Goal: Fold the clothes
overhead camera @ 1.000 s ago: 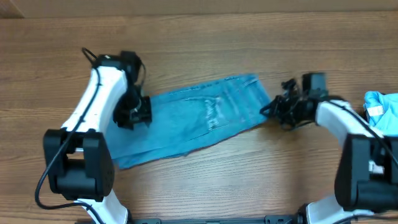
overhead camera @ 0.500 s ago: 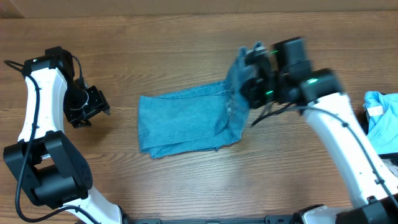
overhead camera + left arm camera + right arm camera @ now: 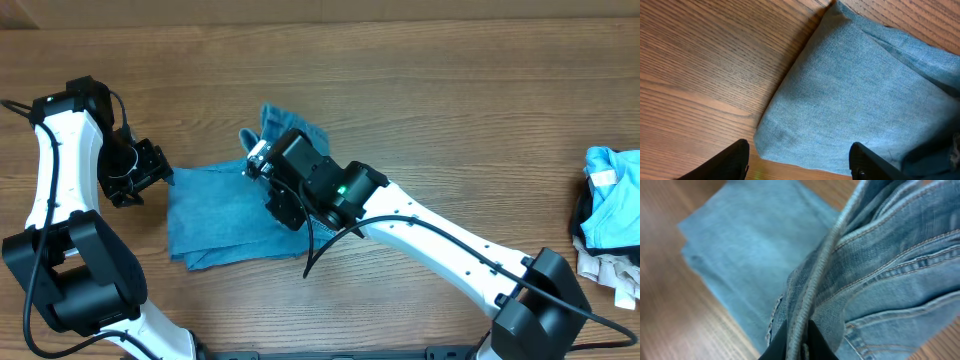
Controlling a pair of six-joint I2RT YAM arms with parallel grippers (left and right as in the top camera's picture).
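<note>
Above the table (image 3: 450,100), right end effector (image 3: 796,341) seemingly pinches jeans (image 3: 215,215)

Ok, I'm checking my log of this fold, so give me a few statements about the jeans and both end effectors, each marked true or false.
1. The right end effector grips a fold of the jeans. True.
2. The left end effector grips the jeans too. False: it is open by their left edge, gripping nothing.
3. The jeans lie spread flat at full length. False: they are folded in layers, with one end lifted.
4. A heap of other garments lies at the right edge of the table. True.
</note>
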